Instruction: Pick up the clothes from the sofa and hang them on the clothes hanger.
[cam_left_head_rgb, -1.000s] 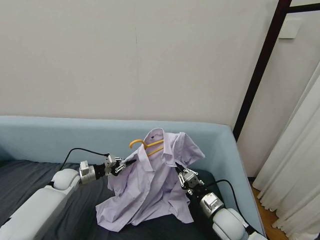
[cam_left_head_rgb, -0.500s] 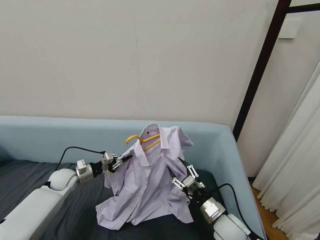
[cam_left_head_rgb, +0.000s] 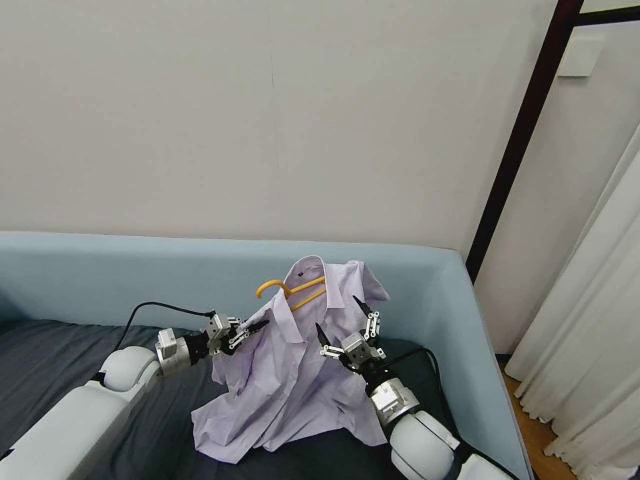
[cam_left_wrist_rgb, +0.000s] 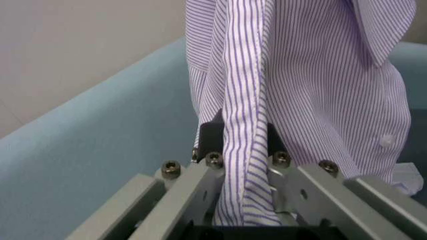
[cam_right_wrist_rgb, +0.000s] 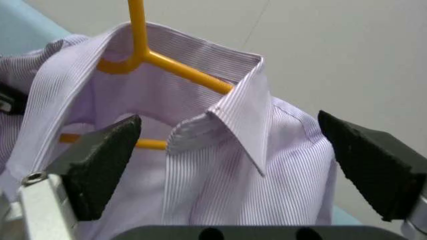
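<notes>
A lilac striped shirt hangs on a yellow hanger, lifted above the sofa with its hem resting on the seat. My left gripper is shut on the shirt's side, near the shoulder; in the left wrist view the striped fabric is pinched between its pads. My right gripper stands open in front of the shirt, just right of its middle. In the right wrist view its dark fingertips spread wide on either side of the collar and the hanger, with nothing between them.
The sofa has a light blue back and a dark grey seat. A bare wall stands behind. A dark door frame and a white curtain are at the right, past the sofa's end.
My right gripper has let go of the shirt, opened, and risen up and leftward. The shirt and hanger rose, then settled back; the left gripper keeps its hold.
</notes>
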